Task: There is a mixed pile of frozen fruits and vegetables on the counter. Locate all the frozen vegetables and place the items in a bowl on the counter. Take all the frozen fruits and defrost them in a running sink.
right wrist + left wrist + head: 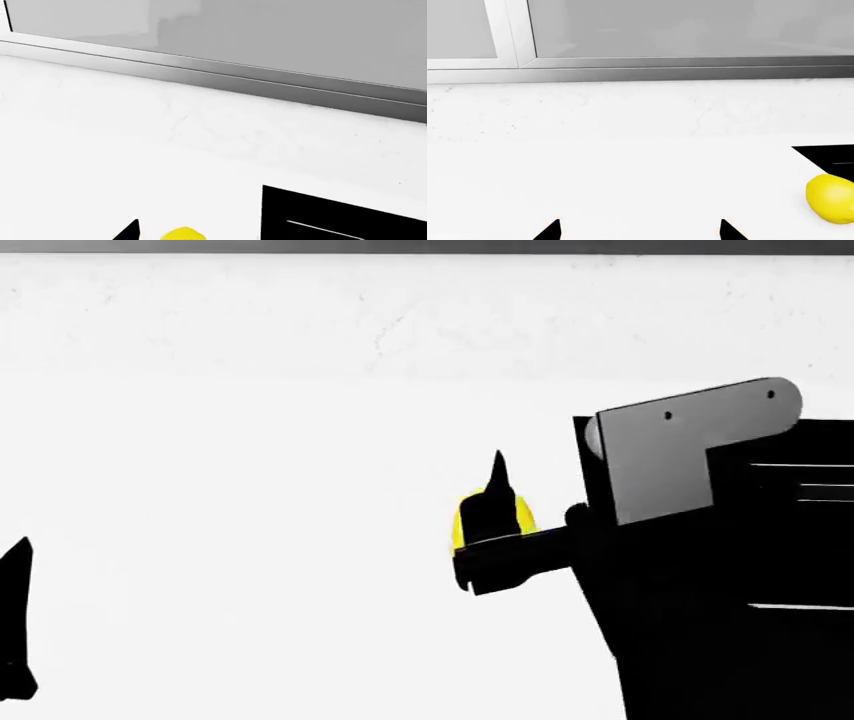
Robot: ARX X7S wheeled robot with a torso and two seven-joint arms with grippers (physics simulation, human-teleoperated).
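Observation:
One frozen fruit, a yellow lemon (525, 517), lies on the white counter (267, 540) just beside the black sink (801, 540). My right gripper (212, 234) is open and straddles the lemon (181, 234), with a gap between fruit and finger (128, 231). In the head view one dark finger (497, 495) covers most of the lemon. My left gripper (640, 232) is open over bare counter (627, 175), well to the left, with the lemon (832, 197) and sink corner (827, 155) off to its side. The frozen vegetables and the bowl are out of view.
A grey window frame (660, 67) runs along the back of the counter, above a pale marbled upstand (200, 125). My right arm's grey bracket (687, 445) hangs over the sink. Only one finger (14, 610) of the left gripper shows in the head view.

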